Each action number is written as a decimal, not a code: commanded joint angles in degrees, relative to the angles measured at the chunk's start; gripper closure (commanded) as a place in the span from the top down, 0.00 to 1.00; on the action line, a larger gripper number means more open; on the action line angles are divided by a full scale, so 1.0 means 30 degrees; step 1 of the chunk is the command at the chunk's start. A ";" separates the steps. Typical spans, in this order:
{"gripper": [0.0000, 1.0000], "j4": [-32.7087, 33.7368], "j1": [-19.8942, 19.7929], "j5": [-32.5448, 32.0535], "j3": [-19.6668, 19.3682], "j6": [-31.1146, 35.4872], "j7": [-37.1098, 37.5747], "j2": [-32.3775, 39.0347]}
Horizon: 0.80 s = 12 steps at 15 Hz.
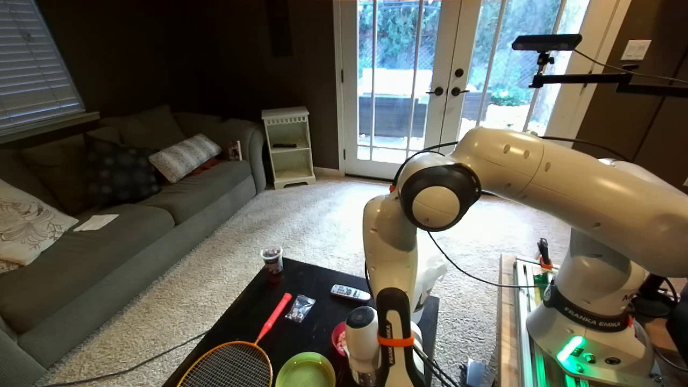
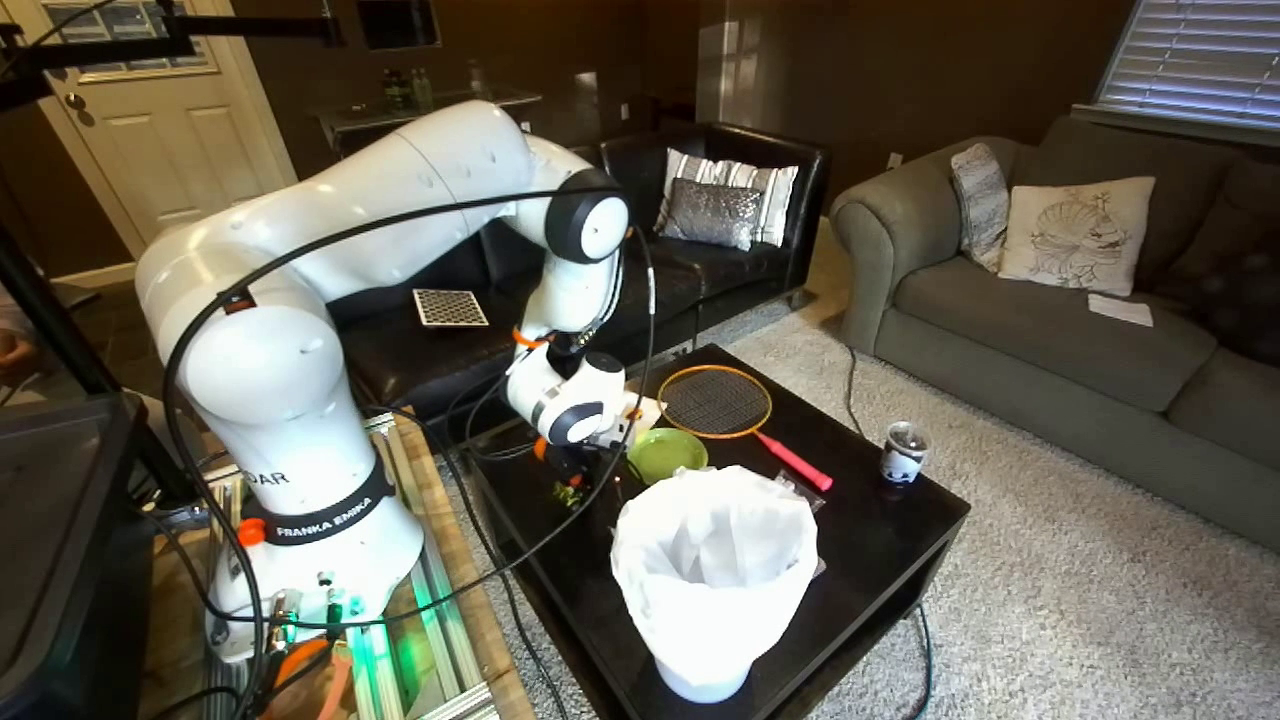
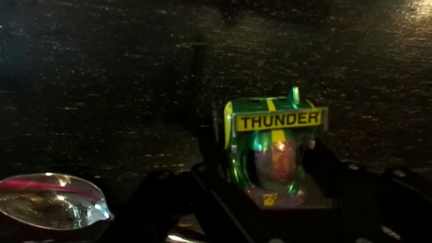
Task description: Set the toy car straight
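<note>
The toy car [image 3: 270, 135] is green and yellow with a clear dome and a yellow strip reading THUNDER. In the wrist view it lies on the dark table between my black fingers, its strip tilted slightly. My gripper [image 3: 265, 152] has one finger against each side of the car and looks shut on it, though the dark fingers blend with the table. In an exterior view the gripper [image 2: 572, 470] is low over the near table edge, with the green car [image 2: 567, 495] just showing below it. The bottom of the frame exterior to the arm hides the gripper elsewhere.
A shiny spoon [image 3: 54, 202] lies left of the car. On the table are a green bowl [image 2: 667, 455], a racket [image 2: 715, 402], a remote [image 1: 350, 292], a pink bowl [image 1: 338, 339], a cup [image 1: 272, 260] and a tall bin with a white bag [image 2: 715, 590].
</note>
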 commanded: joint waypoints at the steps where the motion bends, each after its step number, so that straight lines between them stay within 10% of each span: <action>1: 0.42 -0.0118 -0.0300 0.0916 0.0384 0.0669 0.0501 0.0361; 12: 0.42 0.0402 -0.1079 0.1118 0.0577 0.1787 0.0536 0.1573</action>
